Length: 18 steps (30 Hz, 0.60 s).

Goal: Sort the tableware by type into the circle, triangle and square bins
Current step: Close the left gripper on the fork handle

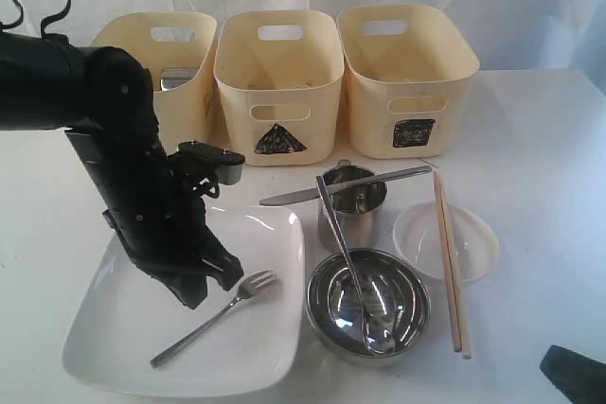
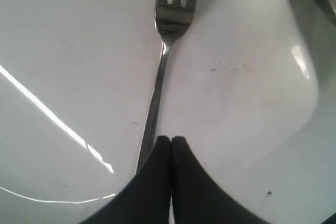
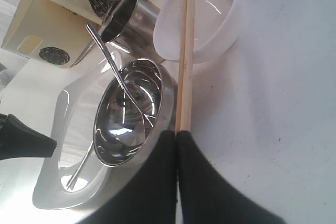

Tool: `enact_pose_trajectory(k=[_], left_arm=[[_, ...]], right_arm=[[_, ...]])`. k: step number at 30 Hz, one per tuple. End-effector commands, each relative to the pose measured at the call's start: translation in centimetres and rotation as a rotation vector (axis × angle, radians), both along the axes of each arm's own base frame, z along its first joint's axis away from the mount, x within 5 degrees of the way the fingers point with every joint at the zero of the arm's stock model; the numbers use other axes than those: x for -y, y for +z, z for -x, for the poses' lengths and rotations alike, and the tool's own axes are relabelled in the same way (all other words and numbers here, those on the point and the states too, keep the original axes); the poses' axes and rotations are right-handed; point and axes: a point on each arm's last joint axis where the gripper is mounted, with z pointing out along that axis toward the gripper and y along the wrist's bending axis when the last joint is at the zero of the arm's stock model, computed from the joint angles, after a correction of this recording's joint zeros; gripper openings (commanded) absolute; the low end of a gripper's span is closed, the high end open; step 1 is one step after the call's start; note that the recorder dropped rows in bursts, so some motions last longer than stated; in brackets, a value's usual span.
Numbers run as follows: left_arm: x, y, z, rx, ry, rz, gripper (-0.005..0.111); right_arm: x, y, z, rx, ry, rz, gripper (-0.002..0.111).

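My left gripper (image 1: 202, 292) (image 2: 171, 140) is shut, low over the white square plate (image 1: 123, 328) (image 2: 236, 77). The steel fork (image 1: 220, 314) (image 2: 169, 19) lies on the plate; its handle runs beside and under one finger, not between the jaws. My right gripper (image 1: 576, 371) (image 3: 175, 134) is shut and empty at the near right, by the end of the wooden chopsticks (image 1: 450, 262) (image 3: 185, 51). A spoon (image 1: 346, 253) rests in the steel bowl (image 1: 402, 314) (image 3: 131, 114). The knife (image 1: 346, 186) lies across a steel cup (image 1: 355, 215). The chopsticks cross the clear dish (image 1: 473, 243).
Three cream bins stand at the back: left (image 1: 189, 111), middle with a triangle mark (image 1: 279, 139), right with a square mark (image 1: 414, 132). Something steel (image 1: 178, 78) shows inside the left bin. The left arm's black body leans over the plate's far side.
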Motion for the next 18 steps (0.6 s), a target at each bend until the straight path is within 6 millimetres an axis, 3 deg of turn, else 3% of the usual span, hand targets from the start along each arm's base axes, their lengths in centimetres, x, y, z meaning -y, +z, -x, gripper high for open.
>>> enact_pose_trajectory(k=[1, 18], left_arm=[[0.22, -0.05, -0.13, 0.012, 0.005, 0.005, 0.000], [0.27, -0.19, -0.22, 0.018, -0.004, 0.006, 0.000]], right_arm=[[0.03, -0.12, 0.04, 0.006, 0.001, 0.004, 0.000], [0.03, -0.12, 0.04, 0.006, 0.001, 0.004, 0.000]])
